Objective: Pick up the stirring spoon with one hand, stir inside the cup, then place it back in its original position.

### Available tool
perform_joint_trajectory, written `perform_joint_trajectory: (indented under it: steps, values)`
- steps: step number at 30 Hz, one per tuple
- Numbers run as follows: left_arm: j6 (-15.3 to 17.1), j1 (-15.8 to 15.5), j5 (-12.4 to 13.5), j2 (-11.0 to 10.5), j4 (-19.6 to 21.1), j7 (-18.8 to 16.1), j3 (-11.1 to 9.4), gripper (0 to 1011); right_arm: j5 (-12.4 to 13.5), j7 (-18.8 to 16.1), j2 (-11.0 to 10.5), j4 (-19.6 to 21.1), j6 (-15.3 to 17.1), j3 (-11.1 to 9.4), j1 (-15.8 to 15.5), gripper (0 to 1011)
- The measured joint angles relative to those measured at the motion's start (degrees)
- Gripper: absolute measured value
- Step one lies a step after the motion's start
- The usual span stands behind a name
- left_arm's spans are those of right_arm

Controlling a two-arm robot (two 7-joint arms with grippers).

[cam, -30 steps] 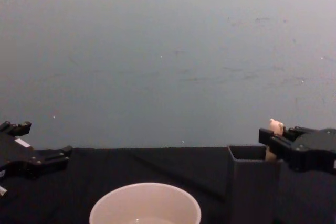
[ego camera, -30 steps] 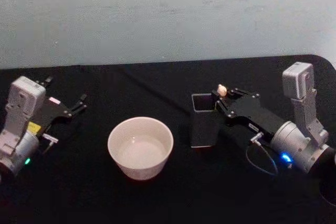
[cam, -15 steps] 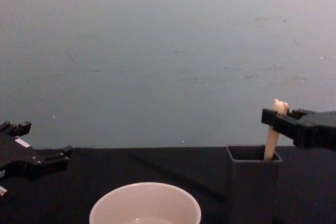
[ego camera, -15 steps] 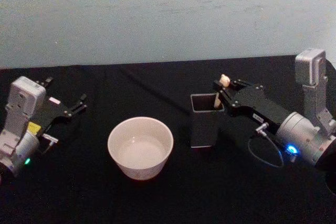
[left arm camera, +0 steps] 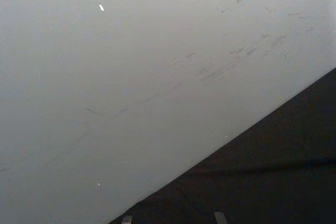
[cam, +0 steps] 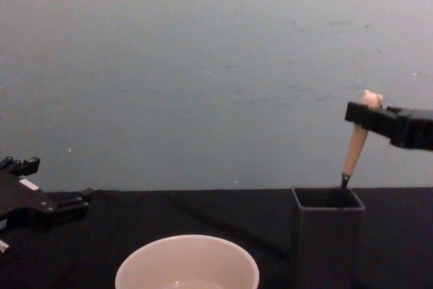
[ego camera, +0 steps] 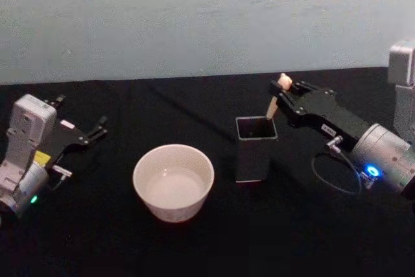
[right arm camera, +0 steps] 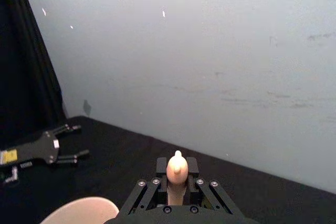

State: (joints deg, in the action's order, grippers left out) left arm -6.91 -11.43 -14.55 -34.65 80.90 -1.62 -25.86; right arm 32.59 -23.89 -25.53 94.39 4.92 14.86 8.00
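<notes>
The stirring spoon (ego camera: 275, 100) has a cream handle with a knob at the top; its dark neck (cam: 344, 181) is just at the rim of the dark grey square holder (ego camera: 253, 148) and its bowl is hidden inside. My right gripper (ego camera: 286, 90) is shut on the handle just below the knob (right arm camera: 177, 167), above and slightly right of the holder (cam: 327, 233). The cream-white cup (ego camera: 173, 181) stands left of the holder, seemingly empty. My left gripper (ego camera: 98, 128) is held open above the table at the far left.
A black cloth (ego camera: 194, 238) covers the table, and a pale wall (cam: 216, 72) stands behind it. My right arm's silver joint (ego camera: 382, 157) with a thin cable lies right of the holder. Open room lies between the cup (cam: 187, 262) and the left gripper (cam: 64, 202).
My right gripper has risen, drawing the spoon up out of the holder until the dark neck shows at the rim. The left arm and the cup have not moved.
</notes>
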Motion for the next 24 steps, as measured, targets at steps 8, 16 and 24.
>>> perform_joint_trajectory:
  steps: [8, 16, 24]
  values:
    - [0.0, 0.0, 0.0, 0.0, 0.0, 0.0, 0.0, 1002, 3.46, 0.01, -1.01, 1.83, 0.44, -0.58, 0.19, 205]
    - [0.0, 0.0, 0.0, 0.0, 0.0, 0.0, 0.0, 1001, 6.76, 0.32, -1.8, 3.7, 0.46, -1.21, 0.52, 205]
    - [0.0, 0.0, 0.0, 0.0, 0.0, 0.0, 0.0, 1001, 9.61, 0.39, -2.14, 4.9, 0.78, -1.06, 1.24, 205]
